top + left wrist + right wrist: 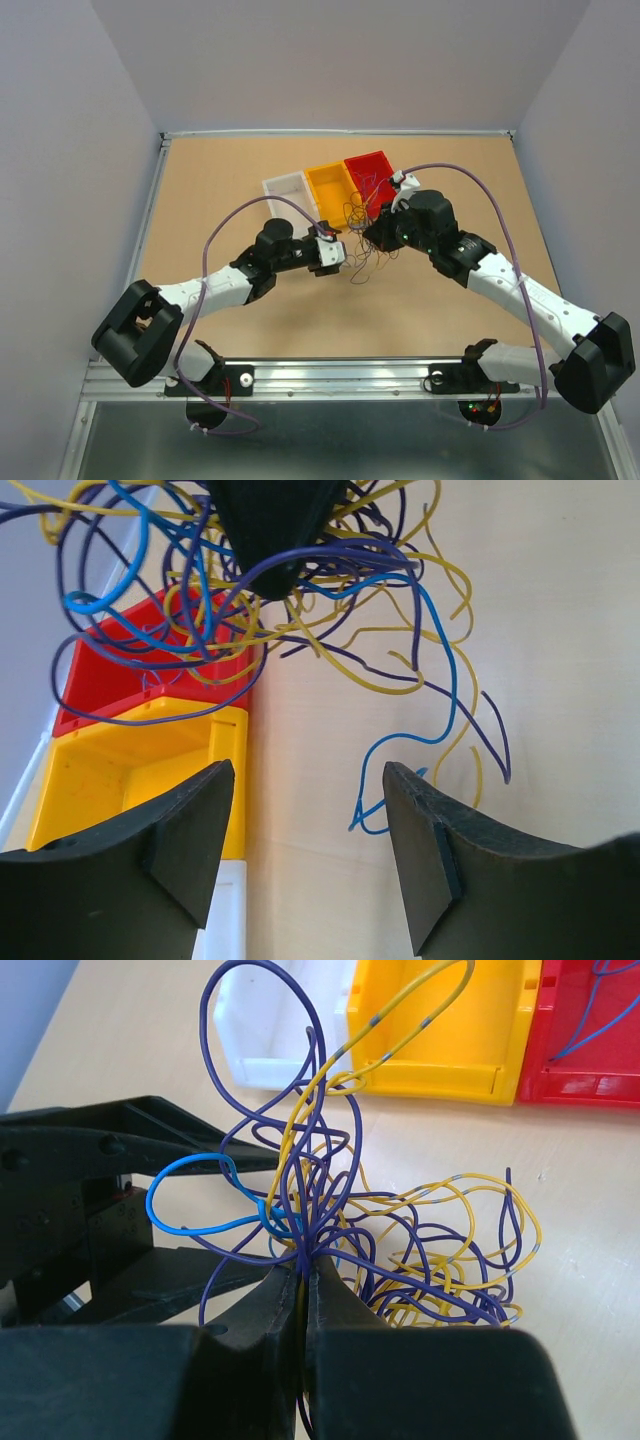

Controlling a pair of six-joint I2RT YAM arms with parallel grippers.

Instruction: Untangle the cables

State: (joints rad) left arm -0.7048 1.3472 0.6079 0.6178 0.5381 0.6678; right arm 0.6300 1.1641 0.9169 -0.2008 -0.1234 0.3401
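Surface: tan wooden table (300,320) enclosed by pale grey walls; metal rail along the lower edge of the top view, both arm bases mounted on it.

Item 1, cables (362,240): one loose bunch of thin wires in purple, yellow and blue. It sits at the centre of the top view, between the two claws and just below the bins. In the right wrist view its loops fan upward and to the right of the pinch point. In the left wrist view the bunch fills the upper frame, with a few strands trailing down toward the table.

Item 2, right gripper (303,1270): fingers pressed together with the gathered strands of the bunch clamped between them.

Item 3, left gripper (307,780): fingers spread wide, nothing between them. It points at the bunch from the left and stands apart from it.

Item 4, white bin (283,180), yellow bin (325,169) and red bin (368,157): side by side in a row, upper centre of the top view. A blue strand shows inside the red one in the right wrist view.
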